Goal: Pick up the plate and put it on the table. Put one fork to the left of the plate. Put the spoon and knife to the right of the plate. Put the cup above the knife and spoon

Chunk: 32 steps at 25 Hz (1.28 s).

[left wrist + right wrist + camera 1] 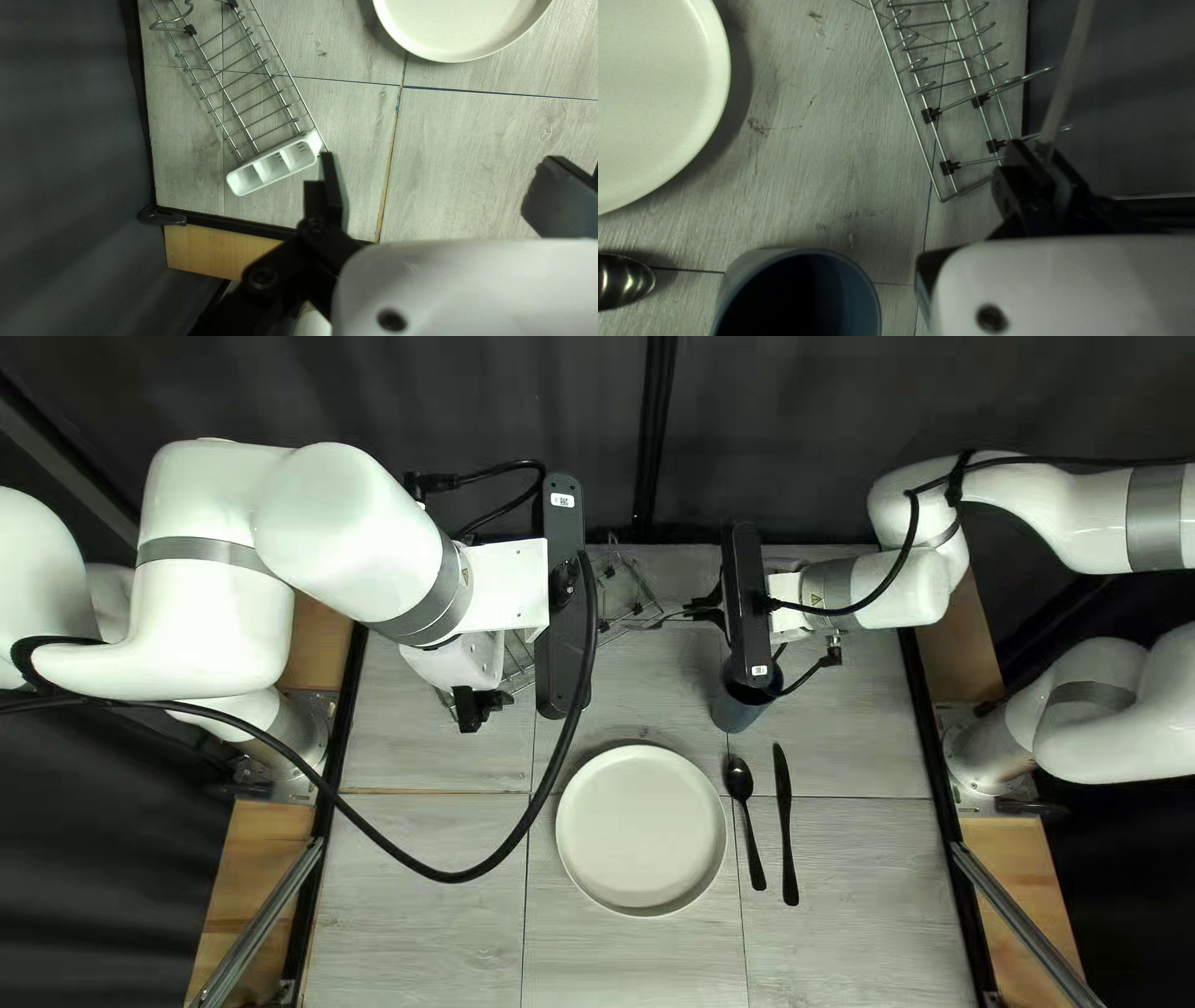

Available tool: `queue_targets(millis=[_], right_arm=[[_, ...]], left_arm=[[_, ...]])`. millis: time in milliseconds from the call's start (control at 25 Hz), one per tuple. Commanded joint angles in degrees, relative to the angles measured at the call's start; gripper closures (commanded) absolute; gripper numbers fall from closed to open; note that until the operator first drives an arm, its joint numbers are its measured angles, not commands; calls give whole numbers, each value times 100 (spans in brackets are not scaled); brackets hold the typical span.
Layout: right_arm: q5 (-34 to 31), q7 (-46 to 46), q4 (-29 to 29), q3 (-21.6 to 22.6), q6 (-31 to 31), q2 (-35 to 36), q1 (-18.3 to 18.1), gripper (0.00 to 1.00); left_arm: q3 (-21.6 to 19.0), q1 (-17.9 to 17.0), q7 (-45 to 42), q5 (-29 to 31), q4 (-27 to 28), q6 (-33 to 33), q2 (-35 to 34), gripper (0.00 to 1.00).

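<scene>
My left gripper [479,707] has its fingers spread wide, over the table. My right gripper [707,604] is clenched on a slim pale rod [1067,74], too blurred for me to name. Small white labels [563,500] sit on the dark bars by both my wrists, too tiny to read. Partly under my right wrist stands the blue-gray cup [737,712], upright above the spoon [740,780]; its inside is too dark to tell what it holds. Spoon and knife [786,834] lie to the right of the cream plate [641,828], the knife outermost. Only my left wrist view shows the white caddy [273,167] on the wire rack [237,112], dark slits in a white wall of its three compartments. My right wrist view shows the rack's black clips [950,168] near my gripper.
</scene>
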Motion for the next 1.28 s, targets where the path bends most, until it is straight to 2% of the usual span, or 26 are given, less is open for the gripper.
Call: queue_targets(millis=[40, 920, 960, 1040, 1080, 1120, 1160, 1200, 1280], right_arm=[[0, 0, 0, 0, 0, 0, 0, 100], [0, 0, 0, 0, 0, 0, 0, 100], [-199, 178, -73, 63, -84, -57, -96, 100], [883, -765, -299, -253, 431, -355, 628, 100], [1144, -938, -347, -265, 685, -476, 802, 100], [1550, -1158, -411, -220, 1204, -704, 1062, 100], [1697, -1211, -425, -175, 1467, -805, 1162, 100], [1958, -1241, -413, 28, 2044, -974, 1282, 100], [2232, -1253, -309, 332, 2768, -1090, 1373, 100]], left_arm=[[0, 0, 0, 0, 0, 0, 0, 0], [0, 0, 0, 0, 0, 0, 0, 0], [0, 0, 0, 0, 0, 0, 0, 0], [0, 0, 0, 0, 0, 0, 0, 0], [0, 0, 0, 0, 0, 0, 0, 0], [0, 0, 0, 0, 0, 0, 0, 0], [0, 0, 0, 0, 0, 0, 0, 0], [0, 0, 0, 0, 0, 0, 0, 0], [0, 0, 0, 0, 0, 0, 0, 0]])
